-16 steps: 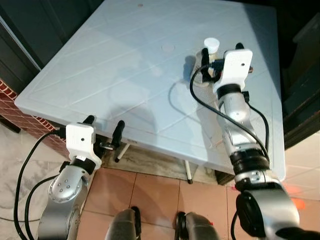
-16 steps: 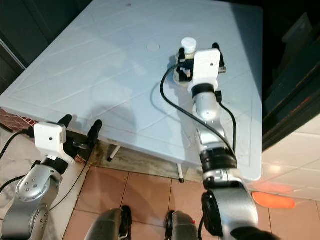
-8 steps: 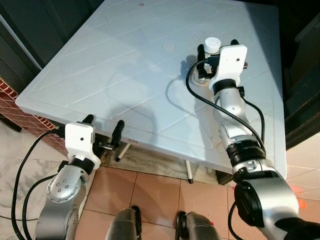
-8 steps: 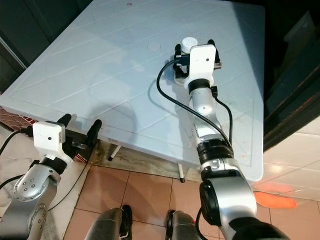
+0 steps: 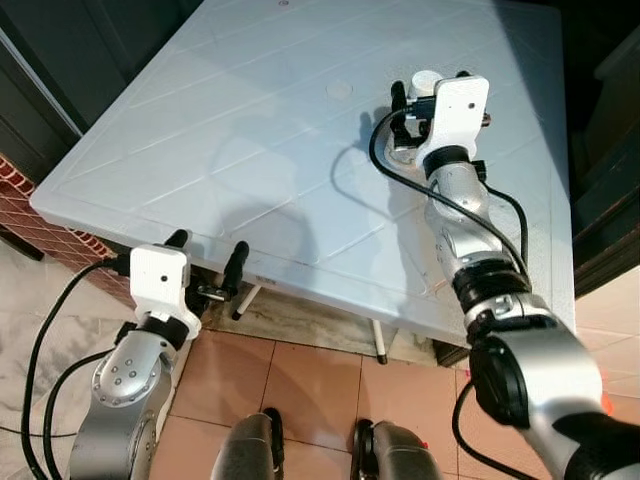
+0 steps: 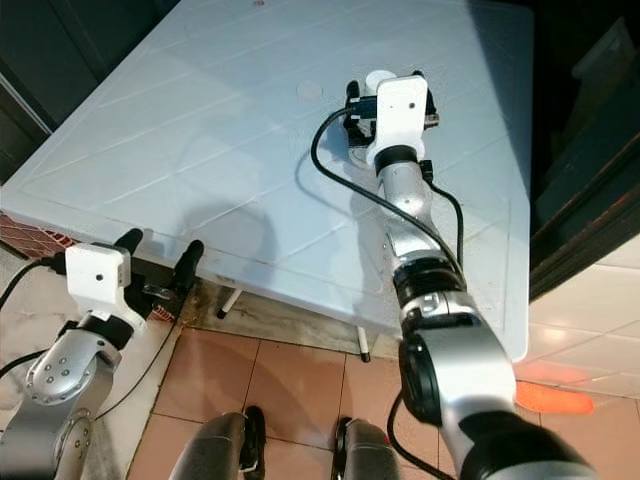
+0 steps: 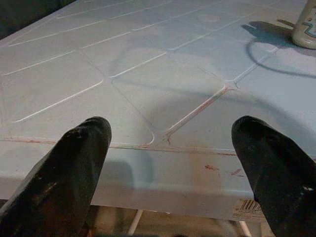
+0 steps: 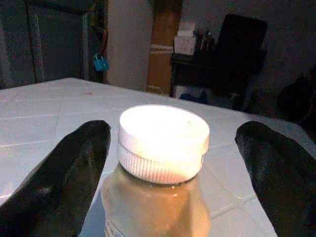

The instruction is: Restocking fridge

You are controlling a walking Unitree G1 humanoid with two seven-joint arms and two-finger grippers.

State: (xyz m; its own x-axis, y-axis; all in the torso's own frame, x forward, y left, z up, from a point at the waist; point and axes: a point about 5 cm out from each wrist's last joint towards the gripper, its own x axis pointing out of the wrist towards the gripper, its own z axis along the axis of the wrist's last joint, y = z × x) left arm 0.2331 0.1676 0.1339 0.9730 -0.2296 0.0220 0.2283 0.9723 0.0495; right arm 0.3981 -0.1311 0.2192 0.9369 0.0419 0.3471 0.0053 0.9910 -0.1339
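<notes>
A small bottle (image 8: 157, 168) of tan liquid with a white screw cap (image 5: 424, 80) stands upright on the white plastic table (image 5: 250, 150), toward its far right. My right gripper (image 8: 168, 173) is open around it, one black finger on each side of the cap with gaps on both sides. My left gripper (image 5: 207, 265) is open and low at the table's near edge, its fingers (image 7: 74, 163) empty and level with the tabletop rim. From the left wrist the bottle's base (image 7: 307, 29) shows far off across the table.
Dark cabinets or doors flank the table on the left and right. A brick-patterned wall base (image 5: 40, 230) lies at the left. Tiled floor (image 5: 300, 380) and table legs lie under the near edge. Dark furniture and boxes stand beyond the table in the right wrist view.
My right arm has stretched further across the table, bringing the open fingers around the bottle's cap. The left arm has stayed put.
</notes>
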